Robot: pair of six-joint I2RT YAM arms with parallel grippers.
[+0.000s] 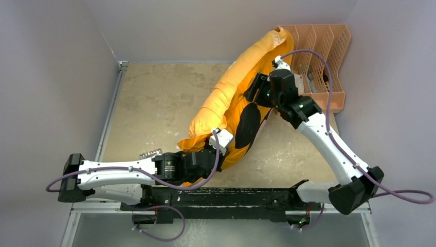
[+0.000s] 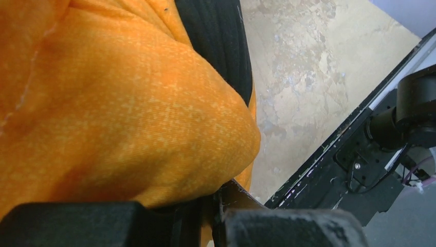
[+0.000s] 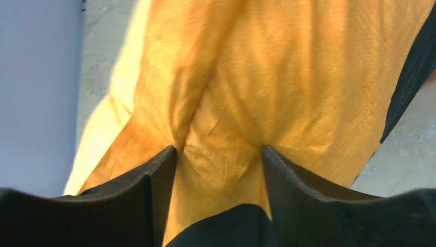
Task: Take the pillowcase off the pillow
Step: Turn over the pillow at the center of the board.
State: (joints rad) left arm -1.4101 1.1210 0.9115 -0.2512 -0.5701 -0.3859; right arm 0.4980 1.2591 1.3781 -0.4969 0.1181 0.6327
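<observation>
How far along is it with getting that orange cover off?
Nothing looks done: the orange-yellow fabric pillowcase covers the whole bulging shape, no white pillow showing. In hand: left fingers pinch its near corner, right fingers are still closing around a fold farther back. Remaining: the whole pulling-off.

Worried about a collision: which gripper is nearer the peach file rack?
Right. The right gripper is on the pillowcase just beside the file rack; the left gripper holds the pillowcase's near corner.

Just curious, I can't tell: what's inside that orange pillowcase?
Only the pillowcase itself shows, orange fabric with black print. It bulges as if stuffed, but whatever fills it is covered in all three views.
</observation>
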